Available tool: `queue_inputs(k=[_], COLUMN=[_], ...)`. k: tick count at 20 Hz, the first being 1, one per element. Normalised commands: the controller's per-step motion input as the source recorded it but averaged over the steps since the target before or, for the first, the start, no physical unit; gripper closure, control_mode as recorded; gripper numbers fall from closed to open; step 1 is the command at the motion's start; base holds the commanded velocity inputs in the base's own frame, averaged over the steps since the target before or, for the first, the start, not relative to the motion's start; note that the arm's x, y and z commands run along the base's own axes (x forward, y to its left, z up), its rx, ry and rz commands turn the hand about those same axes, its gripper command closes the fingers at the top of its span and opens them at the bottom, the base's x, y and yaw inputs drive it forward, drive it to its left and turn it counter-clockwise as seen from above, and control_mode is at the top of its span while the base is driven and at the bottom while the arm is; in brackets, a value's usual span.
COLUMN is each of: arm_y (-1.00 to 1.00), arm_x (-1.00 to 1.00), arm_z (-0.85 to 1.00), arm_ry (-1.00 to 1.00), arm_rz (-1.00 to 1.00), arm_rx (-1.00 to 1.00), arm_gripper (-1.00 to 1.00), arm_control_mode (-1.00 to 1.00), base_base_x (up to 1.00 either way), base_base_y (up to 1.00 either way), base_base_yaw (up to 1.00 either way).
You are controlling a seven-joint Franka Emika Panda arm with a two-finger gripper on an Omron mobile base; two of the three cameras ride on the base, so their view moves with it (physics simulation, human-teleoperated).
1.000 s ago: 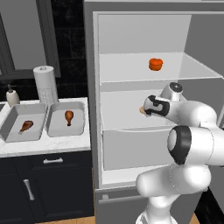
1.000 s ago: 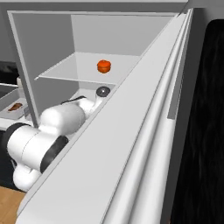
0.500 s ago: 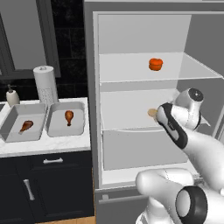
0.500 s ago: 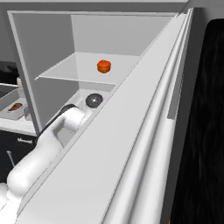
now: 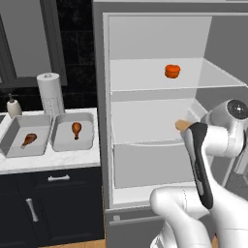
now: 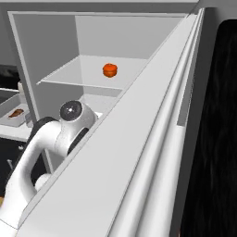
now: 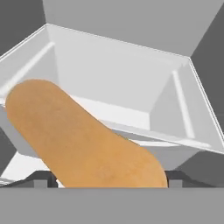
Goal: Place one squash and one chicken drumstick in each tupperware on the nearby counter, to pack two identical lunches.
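Observation:
The pale tan squash [image 7: 83, 140] lies across the hand view between my gripper's [image 7: 109, 178] two fingertips, which press on its sides. From the left base view its tan end [image 5: 182, 125] pokes out beside my arm over the fridge's middle shelf. An orange-red squash [image 5: 172, 70] [image 6: 109, 70] rests on the upper shelf. On the counter [image 5: 48, 162], two grey tupperware tubs stand side by side. The left tub [image 5: 41, 127] holds a chicken drumstick [image 5: 29, 140]; the right tub [image 5: 68, 144] holds another drumstick [image 5: 76, 129].
The open fridge door [image 6: 139, 152] stretches along my arm's right side. A paper towel roll [image 5: 51, 94] and a soap bottle [image 5: 13, 105] stand behind the tubs. Fridge shelves and side walls close around the hand.
My arm has swung and refolded, with the hand shifting right inside the fridge. The tan squash has moved right with it, and the jaws have narrowed onto it.

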Motion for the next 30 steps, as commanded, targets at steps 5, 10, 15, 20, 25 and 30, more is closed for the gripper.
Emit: queue_inputs(k=[5,10,15,20,25,30], arm_y=[0.31,0.00,0.00,0.00,0.00,0.00], arm_x=[-0.60,0.00,0.00,0.00,0.00,0.00], arm_z=[0.23,0.00,0.00,0.00,0.00,0.00], arm_ry=[0.13,0.00,0.00,0.00,0.00,0.00], arm_rz=[0.00,0.00,0.00,0.00,0.00,0.00], arm_rx=[0.00,0.00,0.00,0.00,0.00,0.00], arm_gripper=[1.00,1.00,1.00,1.00,1.00,1.00], arm_control_mode=[1.00,1.00,1.00,1.00,1.00,1.00], base_base_x=[-0.40,-0.70,0.01,0.84,1.00,0.68], base_base_y=[0.36,1.00,1.00,0.97,0.46,-0.52], base_base_yaw=[0.03,0.23,0.19,0.04,-0.03,-0.07])
